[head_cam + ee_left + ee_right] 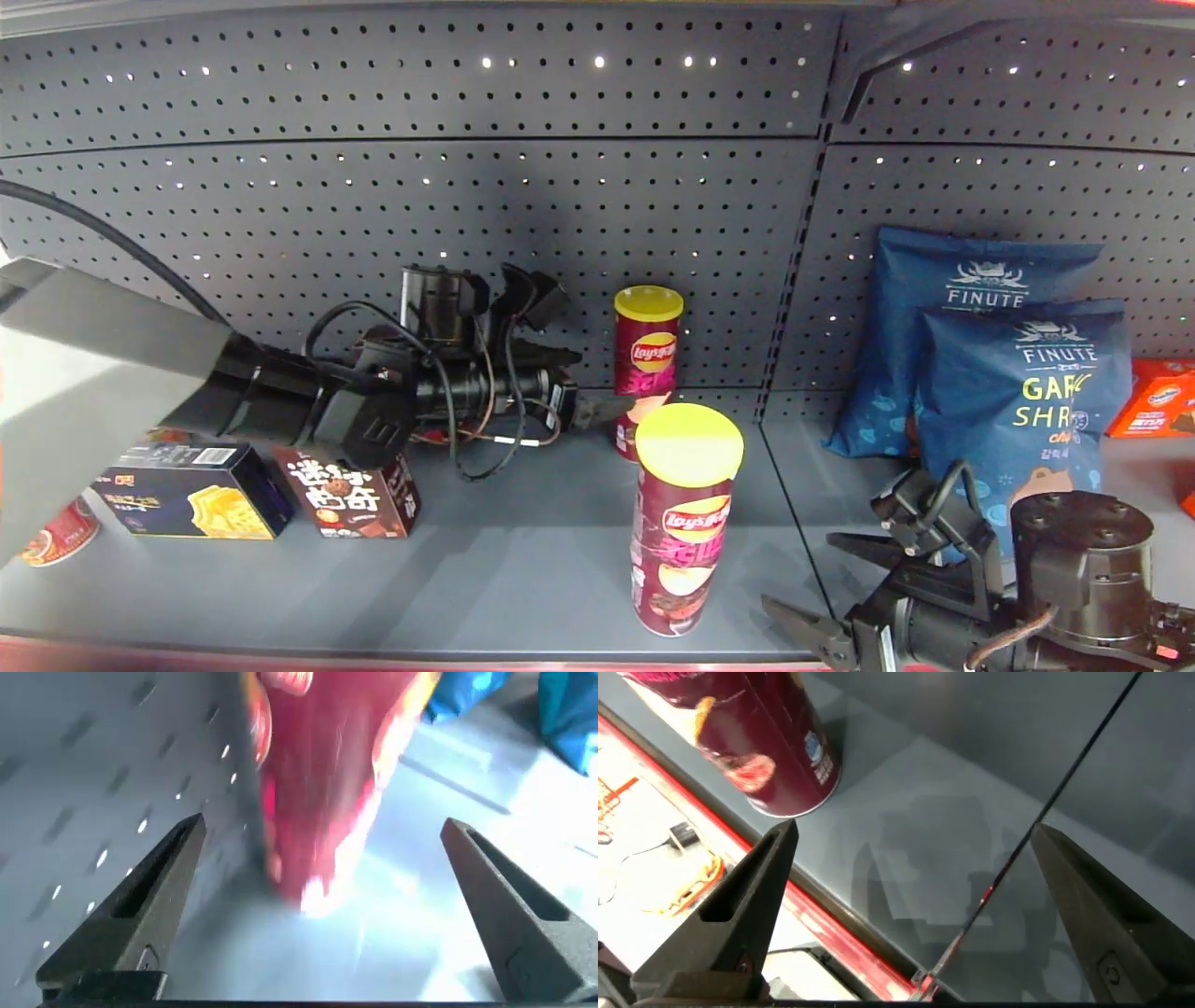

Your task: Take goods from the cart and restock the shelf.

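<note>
Fingers [149,887] of the left gripper [322,826] are standing wide before the rear chip can [647,359]. The right gripper [796,569], equally wide, is hanging at four o'clock from the front chip can [684,523] on the shelf [523,560].

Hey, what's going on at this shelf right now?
A two-armed robot is restocking a store shelf. Its left gripper is stretched to the back, jaws open, at the lower part of the rear chip can, which stands upright by the pegboard wall. A matching front chip can stands upright near the shelf's front edge. The right gripper sits low beside it, jaws open and empty. Snack boxes lie on the left and blue bags stand on the right.
</note>
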You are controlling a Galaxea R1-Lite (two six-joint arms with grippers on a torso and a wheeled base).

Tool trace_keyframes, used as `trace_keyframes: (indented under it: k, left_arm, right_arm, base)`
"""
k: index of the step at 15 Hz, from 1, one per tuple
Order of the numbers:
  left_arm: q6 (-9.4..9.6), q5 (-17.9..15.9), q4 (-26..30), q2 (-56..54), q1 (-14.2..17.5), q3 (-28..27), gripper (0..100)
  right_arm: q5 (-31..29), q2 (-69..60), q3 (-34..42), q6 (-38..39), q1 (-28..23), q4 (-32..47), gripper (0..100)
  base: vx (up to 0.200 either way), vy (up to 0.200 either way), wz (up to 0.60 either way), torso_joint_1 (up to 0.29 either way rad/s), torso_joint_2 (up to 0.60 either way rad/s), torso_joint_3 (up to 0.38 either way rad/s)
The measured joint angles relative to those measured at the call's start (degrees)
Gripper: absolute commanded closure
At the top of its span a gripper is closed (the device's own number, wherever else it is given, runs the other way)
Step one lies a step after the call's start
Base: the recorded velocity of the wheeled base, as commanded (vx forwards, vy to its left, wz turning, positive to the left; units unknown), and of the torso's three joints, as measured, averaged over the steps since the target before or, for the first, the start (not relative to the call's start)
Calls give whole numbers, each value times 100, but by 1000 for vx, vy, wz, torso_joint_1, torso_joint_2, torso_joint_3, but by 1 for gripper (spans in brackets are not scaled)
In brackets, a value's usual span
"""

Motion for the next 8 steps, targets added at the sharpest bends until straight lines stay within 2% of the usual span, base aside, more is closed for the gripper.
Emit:
trace_keyframes:
  k: [3,4,5,8]
  left_arm:
    - [-15,140,-55,-686,102,794,0]
    - [-28,364,-28,-887,99,981,0]
    - [-48,770,2,-1083,41,1135,0]
    - [-88,1734,16,-1449,-295,1237,0]
  right_arm:
    - [-282,236,-213,-16,-41,33,0]
    - [-307,295,-260,-18,-39,38,0]
    - [-341,344,-288,-21,-27,40,0]
    - [-518,402,-319,-35,-13,44,0]
  base:
    - [0,0,0,0,0,0]
    - [0,0,0,0,0,0]
    - [0,0,0,0,0,0]
    - [0,0,0,0,0,0]
